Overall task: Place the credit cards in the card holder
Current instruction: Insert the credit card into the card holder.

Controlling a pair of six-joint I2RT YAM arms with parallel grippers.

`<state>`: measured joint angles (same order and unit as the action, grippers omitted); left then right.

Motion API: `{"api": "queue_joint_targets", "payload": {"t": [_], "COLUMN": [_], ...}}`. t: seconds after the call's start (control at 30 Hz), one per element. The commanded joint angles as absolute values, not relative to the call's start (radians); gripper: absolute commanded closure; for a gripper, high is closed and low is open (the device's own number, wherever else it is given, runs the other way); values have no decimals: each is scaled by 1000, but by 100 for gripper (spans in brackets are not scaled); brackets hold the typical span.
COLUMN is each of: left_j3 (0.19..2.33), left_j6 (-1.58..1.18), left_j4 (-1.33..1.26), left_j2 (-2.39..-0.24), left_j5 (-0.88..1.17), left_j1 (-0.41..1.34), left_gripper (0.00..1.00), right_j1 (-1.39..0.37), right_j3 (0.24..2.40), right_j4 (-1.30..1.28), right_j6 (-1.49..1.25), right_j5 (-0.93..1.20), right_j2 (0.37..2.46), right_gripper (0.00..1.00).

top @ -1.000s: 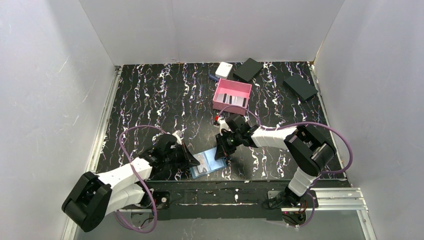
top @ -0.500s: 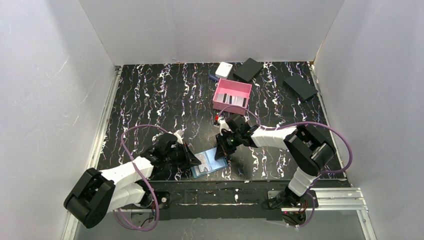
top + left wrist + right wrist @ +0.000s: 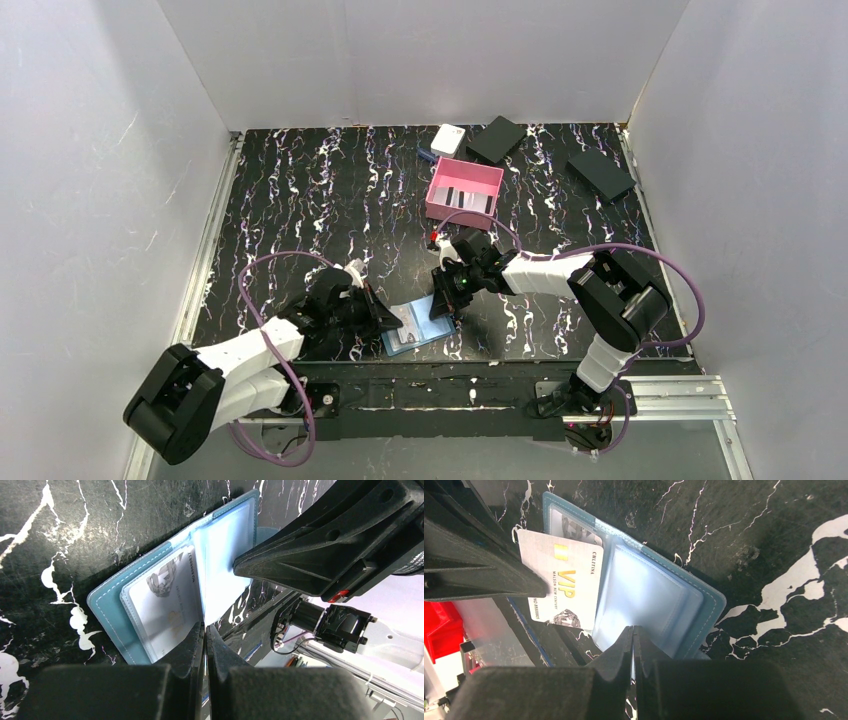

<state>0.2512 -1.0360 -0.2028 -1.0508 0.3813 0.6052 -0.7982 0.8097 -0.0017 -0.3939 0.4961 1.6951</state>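
Note:
The blue card holder [image 3: 420, 335] lies open at the near table edge between both arms. My left gripper [image 3: 205, 626] is shut on the edge of a white credit card [image 3: 566, 580] printed with gold VIP lettering. That card lies over the holder's left half [image 3: 107, 610], where another card [image 3: 574, 527] shows in a pocket behind it. My right gripper [image 3: 634, 629] is shut on the holder's clear plastic sleeves [image 3: 644, 590] and holds them lifted. In the top view the left gripper [image 3: 392, 318] and right gripper [image 3: 446, 308] flank the holder.
A pink tray [image 3: 440, 190] stands mid-table behind the right gripper, with pale dark-striped cards [image 3: 470, 198] inside. A small white box [image 3: 447, 138] and two flat black boxes [image 3: 497, 138] [image 3: 601, 173] lie at the back. The table's front edge runs just below the holder.
The left arm has shifted slightly and the holder has moved a touch with it. Both grippers stay shut at the holder; nothing was let go.

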Motion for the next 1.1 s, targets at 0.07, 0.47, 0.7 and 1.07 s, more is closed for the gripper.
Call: {"api": "queue_joint_targets", "payload": {"t": [0.07, 0.47, 0.7, 1.07], "left_j3": [250, 267, 267, 254], "left_j6": [-1057, -1080, -1086, -1058], "left_j4": [-206, -254, -282, -334], "left_j2": [-1091, -1164, -1181, -1213], "left_j5": [391, 431, 428, 423], "left_j1": [611, 611, 609, 599], "left_gripper": [100, 100, 100, 100], "right_j1": [-798, -798, -798, -798], "right_j3": [782, 776, 770, 775], "right_j4": [-86, -81, -81, -80], "right_j6": [-359, -359, -360, -362], "right_j5": [370, 376, 376, 385], "right_j2": [1727, 1736, 1732, 1733], "right_gripper": [89, 89, 89, 90]}}
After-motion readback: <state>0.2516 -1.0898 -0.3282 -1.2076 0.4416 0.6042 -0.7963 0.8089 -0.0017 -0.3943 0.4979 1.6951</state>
